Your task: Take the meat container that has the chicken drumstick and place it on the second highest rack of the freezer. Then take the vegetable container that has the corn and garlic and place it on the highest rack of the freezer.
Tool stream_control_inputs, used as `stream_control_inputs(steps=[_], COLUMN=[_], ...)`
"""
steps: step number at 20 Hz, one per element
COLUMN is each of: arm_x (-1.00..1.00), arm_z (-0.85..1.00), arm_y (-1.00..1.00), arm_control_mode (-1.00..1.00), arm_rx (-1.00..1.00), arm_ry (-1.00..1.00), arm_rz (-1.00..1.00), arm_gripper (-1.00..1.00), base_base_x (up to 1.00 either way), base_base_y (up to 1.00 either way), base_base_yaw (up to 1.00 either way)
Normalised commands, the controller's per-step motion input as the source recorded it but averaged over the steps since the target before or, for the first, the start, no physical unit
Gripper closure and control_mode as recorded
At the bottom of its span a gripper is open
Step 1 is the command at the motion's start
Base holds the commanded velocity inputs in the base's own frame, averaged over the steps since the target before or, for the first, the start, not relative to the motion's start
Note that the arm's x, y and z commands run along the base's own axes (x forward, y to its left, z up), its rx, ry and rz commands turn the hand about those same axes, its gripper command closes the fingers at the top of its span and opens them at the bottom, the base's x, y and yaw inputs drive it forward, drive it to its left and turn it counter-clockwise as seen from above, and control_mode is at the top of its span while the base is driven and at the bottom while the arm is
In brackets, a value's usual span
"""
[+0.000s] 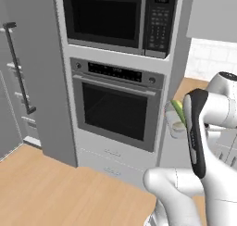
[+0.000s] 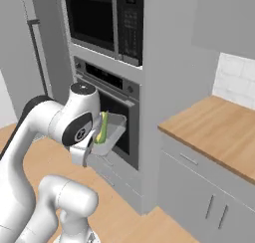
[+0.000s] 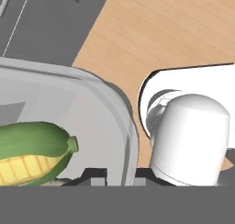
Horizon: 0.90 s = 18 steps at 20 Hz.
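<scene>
My gripper (image 3: pixel 121 175) is shut on the rim of the vegetable container (image 3: pixel 92 108), a pale grey tray held in the air in front of the oven. The corn (image 3: pixel 32 149), yellow with green husk, lies inside it. In the right base view the container (image 2: pixel 115 130) and corn (image 2: pixel 103 127) stick out beside my wrist; in the left base view the container (image 1: pixel 175 123) peeks out behind my forearm. The garlic is hidden. The freezer (image 1: pixel 28 81) with its dark bar handle (image 1: pixel 18 67) stands at the far left. The meat container and the chicken drumstick are out of view; the freezer racks show only in part.
The oven (image 1: pixel 115 109) and the microwave (image 1: pixel 115 16) fill the column straight ahead. A wooden counter (image 2: pixel 219 127) over grey cabinets runs to the right. Wooden floor (image 1: pixel 55 188) lies open between me and the freezer.
</scene>
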Motion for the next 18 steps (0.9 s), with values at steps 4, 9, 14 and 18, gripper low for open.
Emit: stream_control_inputs(steps=[4, 9, 14, 18], arm_x=[0.0, 0.0, 0.0, 0.0], arm_z=[0.0, 0.0, 0.0, 0.0], arm_y=[0.0, 0.0, 0.0, 0.0], arm_control_mode=[1.0, 1.0, 1.0, 1.0], arm_rx=[0.0, 0.0, 0.0, 0.0], arm_ry=[0.0, 0.0, 0.0, 0.0], arm_rz=[0.0, 0.0, 0.0, 0.0], arm_gripper=[1.0, 1.0, 1.0, 1.0], base_base_x=[0.3, 0.75, 0.96, 1.0], base_base_y=[1.0, 1.0, 1.0, 1.0], base_base_yaw=[0.47, 0.42, 0.37, 0.24])
